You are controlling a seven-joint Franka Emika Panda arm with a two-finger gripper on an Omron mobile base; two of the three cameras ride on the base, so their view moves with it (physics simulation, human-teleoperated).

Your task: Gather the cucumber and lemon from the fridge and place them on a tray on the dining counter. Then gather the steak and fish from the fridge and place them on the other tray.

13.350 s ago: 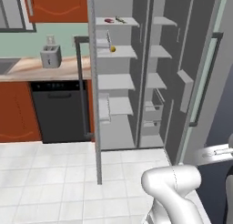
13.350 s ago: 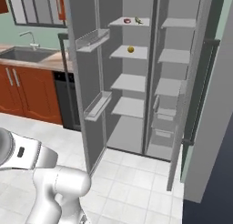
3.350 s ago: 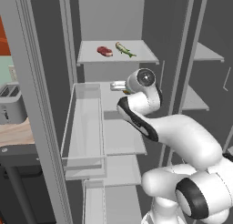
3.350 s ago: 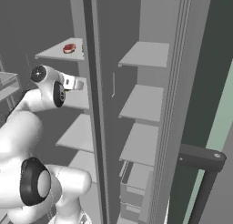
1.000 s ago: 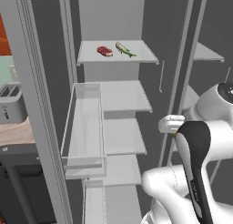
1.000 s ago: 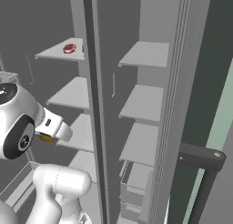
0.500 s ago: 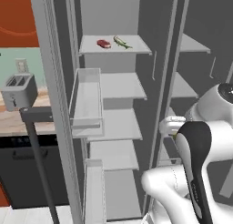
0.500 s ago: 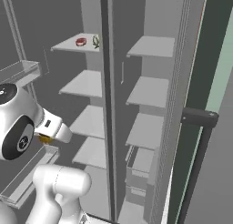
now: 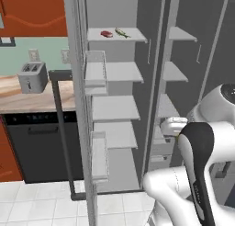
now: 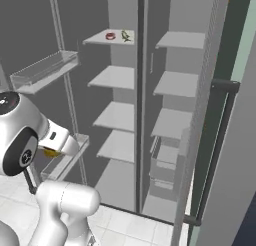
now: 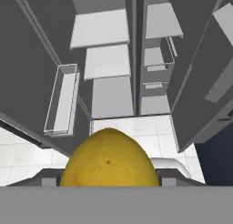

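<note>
My gripper [image 11: 109, 180] is shut on the yellow lemon [image 11: 109, 160], which bulges large at the bottom of the hand view. A sliver of the lemon [image 10: 50, 152] shows under the hand in the right base view, where the arm is folded back close to the base. The red steak [image 9: 106, 34] and the green fish [image 9: 121, 33] lie side by side on the top shelf of the open fridge [image 9: 114, 108]; the steak [image 10: 110, 36] and fish [image 10: 125, 36] also show from the right. The cucumber, the trays and the dining counter are out of view.
The fridge's left door [image 9: 80, 110] stands open with clear bins [image 9: 95, 73] on it; the right door [image 10: 215, 125] is open too. A toaster [image 9: 31, 76] sits on the wooden counter [image 9: 18, 98] above a dark dishwasher [image 9: 41, 147]. White tiled floor [image 9: 41, 204] lies in front.
The whole picture has shifted: the base has pulled back from the fridge, which looks smaller and farther. The arm stays folded with the lemon in its grip.
</note>
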